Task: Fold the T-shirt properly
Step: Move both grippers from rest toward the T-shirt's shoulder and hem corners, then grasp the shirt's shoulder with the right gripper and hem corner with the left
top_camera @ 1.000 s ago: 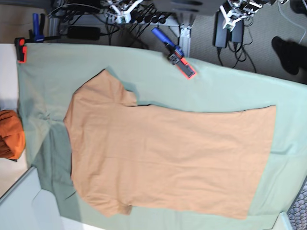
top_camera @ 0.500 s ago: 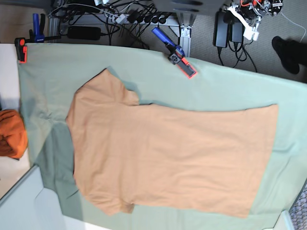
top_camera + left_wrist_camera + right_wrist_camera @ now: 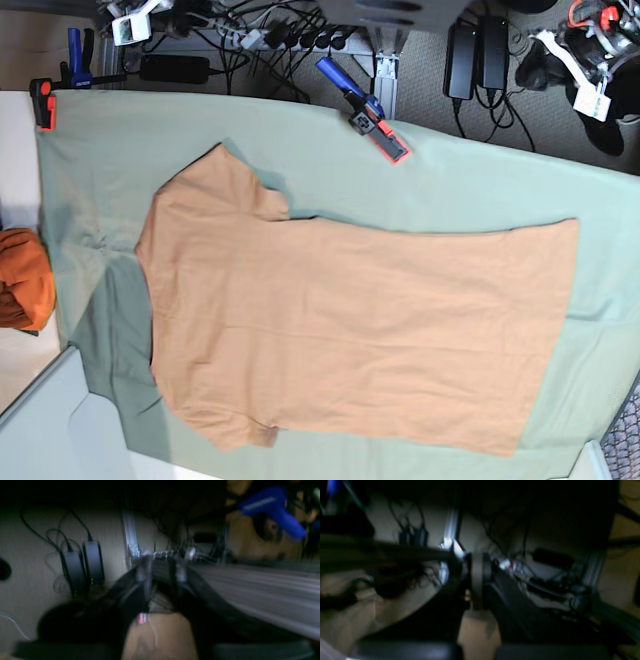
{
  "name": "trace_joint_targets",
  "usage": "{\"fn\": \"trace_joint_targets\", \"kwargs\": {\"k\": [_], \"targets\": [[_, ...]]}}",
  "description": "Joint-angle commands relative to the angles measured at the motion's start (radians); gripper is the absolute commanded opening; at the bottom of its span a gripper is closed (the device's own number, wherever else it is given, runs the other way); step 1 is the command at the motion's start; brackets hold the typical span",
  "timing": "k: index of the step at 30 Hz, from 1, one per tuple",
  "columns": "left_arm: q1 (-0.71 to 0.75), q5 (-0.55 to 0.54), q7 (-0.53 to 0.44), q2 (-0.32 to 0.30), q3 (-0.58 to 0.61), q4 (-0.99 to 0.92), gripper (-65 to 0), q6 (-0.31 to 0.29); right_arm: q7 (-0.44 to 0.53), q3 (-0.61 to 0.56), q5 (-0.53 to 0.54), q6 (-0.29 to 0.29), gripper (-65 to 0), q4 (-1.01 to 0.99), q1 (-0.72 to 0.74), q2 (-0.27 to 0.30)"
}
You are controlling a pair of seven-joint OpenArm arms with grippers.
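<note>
t-shirt (image 3: 350, 330) lies flat, long axis left-right; left gripper (image 3: 590, 40) nears its hem, right gripper (image 3: 135, 20) its collar; finger states unclear.

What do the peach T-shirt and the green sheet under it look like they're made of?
T-shirt: likely soft matte cotton knit; it lies limp and flat with faint wrinkles and no shine. Green sheet: thin matte woven cloth, probably; it creases and bunches near the collar.
</note>
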Motion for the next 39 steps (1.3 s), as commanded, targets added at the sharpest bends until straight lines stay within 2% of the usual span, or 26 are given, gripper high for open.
{"fn": "trace_joint_targets", "kwargs": {"k": [1,2,5,6,7,9,12,14,16,18,27,32,35,39], "targets": [[0.026,-0.02,-0.01,-0.017,-0.023,0.048,-40.8,-0.014,-0.001,0.04,0.026,0.022,-65.0,0.048,-0.007,0.009],[0.04,-0.023,-0.01,-0.025,-0.039,0.083,-38.8,-0.014,-0.017,0.068,0.045,0.022,-65.0,0.08,0.001,0.009],[0.063,-0.041,-0.011,-0.049,-0.07,0.146,-38.3,-0.014,-0.054,0.135,0.081,0.014,-65.0,0.132,0.064,0.009],[0.064,-0.04,-0.01,-0.057,-0.075,0.155,-38.3,-0.014,-0.069,0.149,0.103,-0.003,-65.0,0.131,0.096,0.009],[0.064,-0.038,-0.01,-0.066,-0.076,0.157,-38.3,-0.014,-0.084,0.157,0.127,-0.045,-65.0,0.13,0.127,0.009],[0.064,-0.032,-0.01,-0.08,-0.076,0.157,-38.3,-0.014,-0.09,0.158,0.169,-0.143,-52.3,0.124,0.189,0.006],[0.066,-0.032,-0.01,-0.092,-0.076,0.157,-38.3,-0.014,-0.092,0.158,0.225,-0.167,-29.9,0.112,0.287,-0.013],[0.066,-0.032,-0.01,-0.095,-0.076,0.157,-38.3,-0.014,-0.134,0.153,0.259,-0.178,-21.0,0.103,0.343,-0.039],[0.065,-0.032,-0.01,-0.098,-0.076,0.157,-38.3,-0.014,-0.167,0.143,0.269,-0.215,-20.3,0.094,0.391,-0.075],[0.066,-0.032,-0.01,-0.107,-0.076,0.157,-38.3,-0.014,-0.17,0.129,0.268,-0.229,-20.3,0.082,0.425,-0.114],[0.066,-0.038,-0.011,-0.157,-0.076,0.157,-38.3,-0.014,-0.18,0.016,0.269,-0.233,-20.4,-0.088,0.546,-0.259],[0.065,-0.053,-0.011,-0.176,-0.086,0.157,-38.3,-0.014,-0.196,0.011,0.269,-0.224,-20.5,-0.127,0.605,-0.313],[0.065,-0.055,-0.011,-0.192,-0.087,0.157,-38.3,-0.014,-0.237,0.008,0.275,-0.206,-20.5,-0.127,0.615,-0.333],[0.059,-0.079,-0.011,-0.212,-0.087,0.157,-38.3,-0.014,-0.241,-0.025,0.287,-0.187,-20.5,-0.127,0.613,-0.354]]}}
